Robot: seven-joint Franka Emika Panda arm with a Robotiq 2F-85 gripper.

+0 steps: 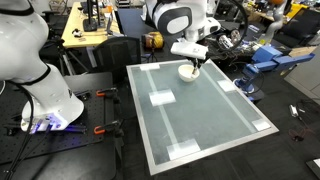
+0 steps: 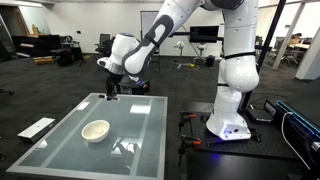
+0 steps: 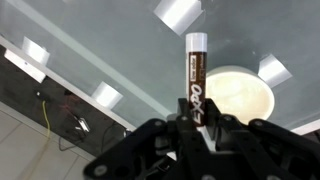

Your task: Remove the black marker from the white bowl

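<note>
the gripper (image 3: 198,126) was clamped on the black marker (image 3: 197,80), its dark fingers (image 3: 168,128) pressed against the lower end of the barrel on either side. in the wrist view the pen ran straight out from between them, long axis in line with the way the gripper reached, its pale cap at the outer end and white lettering along the dark body. the marker was therefore in the grasp and in the air, not in the white bowl (image 3: 240,95), which lay below the pen and a little to one side of it, and looked empty. in an exterior view the gripper (image 2: 112,92) hung well above the table (image 2: 60,155), clear of the bowl (image 2: 96,130) beneath; in both exterior views the bowl sat apart from the corners, and in one of them it was close to the far edge (image 1: 170,62), about midway along. white tape patches (image 3: 178,12) marked the surface near the bowl and toward the corners. by my reading the lift was done, and what remained was to carry the pen sideways past the bowl's rim toward a bare stretch of the table before letting go; since the bowl lay almost under the tip, a release here would likely have dropped it back in.
</note>
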